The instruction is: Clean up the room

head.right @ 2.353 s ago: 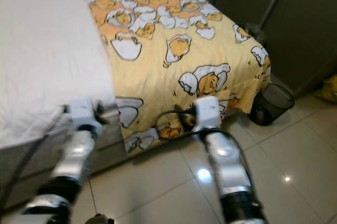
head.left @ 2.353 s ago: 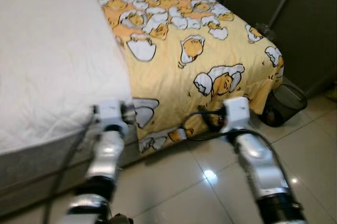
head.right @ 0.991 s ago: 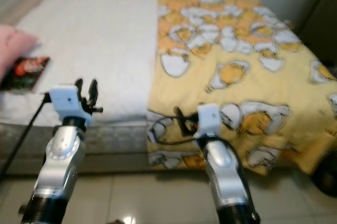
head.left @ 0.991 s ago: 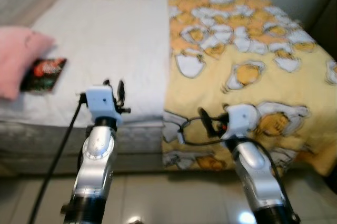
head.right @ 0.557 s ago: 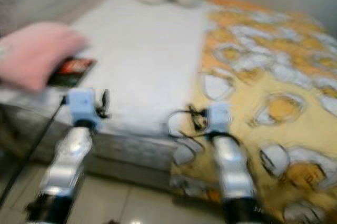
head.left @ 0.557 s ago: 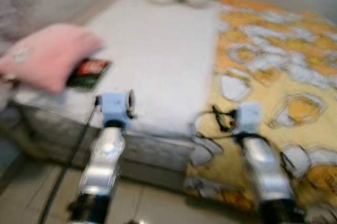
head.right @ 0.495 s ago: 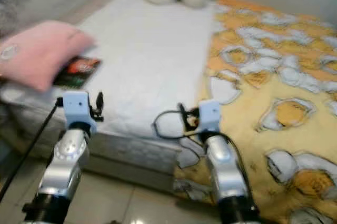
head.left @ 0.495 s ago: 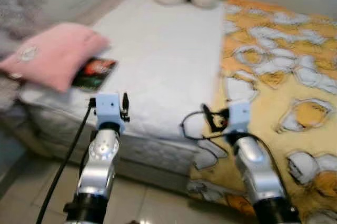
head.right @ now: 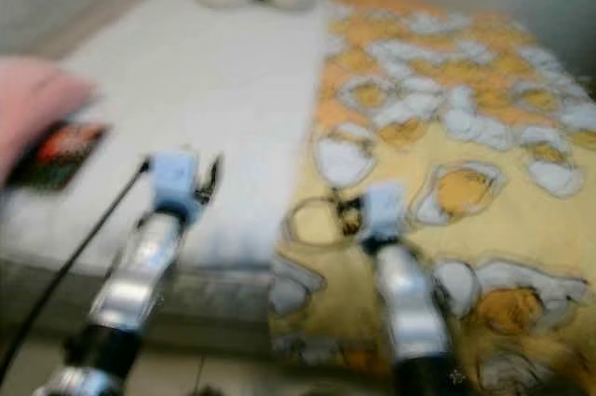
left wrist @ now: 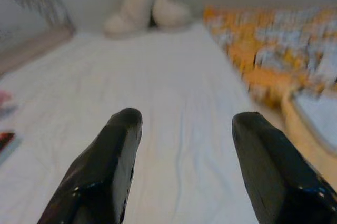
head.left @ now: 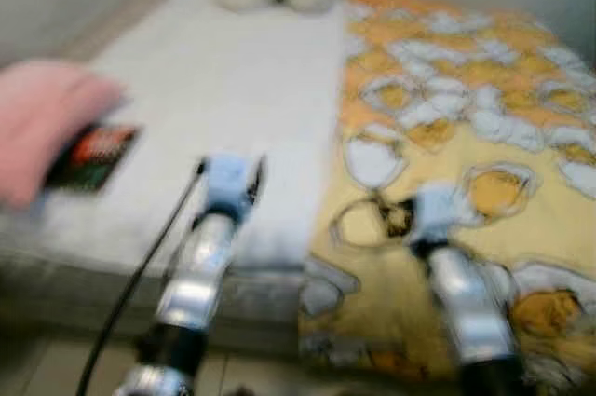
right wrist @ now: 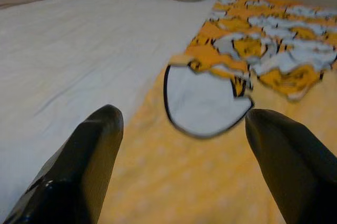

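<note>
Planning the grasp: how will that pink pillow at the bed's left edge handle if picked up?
The pink pillow looks puffy, so probably soft, light and floppy; it would likely sag from a pinch. It overlaps the dark book, which may shift with it. Both tools are open.

Eye views motion-blurred; pink pillow [head.left: 37,126] cut by edge; book cover unreadable.

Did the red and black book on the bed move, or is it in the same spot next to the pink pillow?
No. The book lies tucked against the pink pillow on the white sheet, as it did a second ago. The camera turned, not the book.
</note>
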{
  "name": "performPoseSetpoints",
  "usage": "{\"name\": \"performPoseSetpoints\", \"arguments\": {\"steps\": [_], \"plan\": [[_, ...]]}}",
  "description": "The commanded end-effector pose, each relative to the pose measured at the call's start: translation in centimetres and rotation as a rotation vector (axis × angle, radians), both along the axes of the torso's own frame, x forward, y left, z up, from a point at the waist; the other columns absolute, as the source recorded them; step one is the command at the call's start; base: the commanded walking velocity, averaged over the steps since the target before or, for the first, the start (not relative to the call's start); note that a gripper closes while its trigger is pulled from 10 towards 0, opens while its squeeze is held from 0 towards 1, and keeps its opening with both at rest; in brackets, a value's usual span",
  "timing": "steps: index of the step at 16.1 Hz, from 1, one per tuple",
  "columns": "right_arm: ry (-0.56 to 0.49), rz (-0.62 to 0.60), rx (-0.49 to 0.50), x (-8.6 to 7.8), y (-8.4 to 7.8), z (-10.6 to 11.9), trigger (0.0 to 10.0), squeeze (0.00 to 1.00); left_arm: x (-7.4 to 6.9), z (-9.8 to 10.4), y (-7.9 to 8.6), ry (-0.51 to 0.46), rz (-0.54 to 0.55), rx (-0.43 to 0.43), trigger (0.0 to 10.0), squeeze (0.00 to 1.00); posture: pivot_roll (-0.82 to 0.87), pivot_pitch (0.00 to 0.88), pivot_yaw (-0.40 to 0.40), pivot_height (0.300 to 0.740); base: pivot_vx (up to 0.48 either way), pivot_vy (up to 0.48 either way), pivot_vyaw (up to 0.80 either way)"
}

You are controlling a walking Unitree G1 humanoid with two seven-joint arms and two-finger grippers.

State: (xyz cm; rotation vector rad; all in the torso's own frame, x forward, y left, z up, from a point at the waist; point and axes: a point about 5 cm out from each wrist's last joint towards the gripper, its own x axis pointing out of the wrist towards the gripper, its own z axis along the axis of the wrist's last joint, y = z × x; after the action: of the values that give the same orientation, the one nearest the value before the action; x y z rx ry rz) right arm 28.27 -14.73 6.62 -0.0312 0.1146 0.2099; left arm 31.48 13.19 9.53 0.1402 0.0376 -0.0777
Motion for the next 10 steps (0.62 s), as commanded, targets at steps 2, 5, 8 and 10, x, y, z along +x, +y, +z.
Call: {"name": "performPoseSetpoints", "arguments": {"steps": [2,5,8,10], "plan": [[-0.029,-0.018,-0.028,0.0,-0.8,0.6,10.0,0.0,0.6,0.5,-0.4,-0.025,-0.016,-0.006,10.0,0.0,-0.05,0.0,0.01,0.74,0.142,-0.399,-0.31],[-0.028,-0.015,-0.029,-0.4,-0.8,0.6,10.0,0.0,1.6,-0.9,0.7,0.057,0.028,0.025,10.0,0.0,-0.06,0.0,-0.002,0.74,0.0,0.0,0.0],[0.016,0.015,-0.055,-2.5,-1.4,0.0,10.0,0.0,3.1,-2.7,0.7,0.217,0.024,0.001,10.0,0.0,-0.09,0.0,-0.035,0.74,0.0,0.0,0.0],[0.047,0.021,-0.068,-4.1,-2.0,-0.3,10.0,0.0,3.6,-2.8,0.5,0.241,0.017,0.024,10.0,0.0,-0.15,0.021,-0.057,0.74,0.0,0.0,0.0]]}}
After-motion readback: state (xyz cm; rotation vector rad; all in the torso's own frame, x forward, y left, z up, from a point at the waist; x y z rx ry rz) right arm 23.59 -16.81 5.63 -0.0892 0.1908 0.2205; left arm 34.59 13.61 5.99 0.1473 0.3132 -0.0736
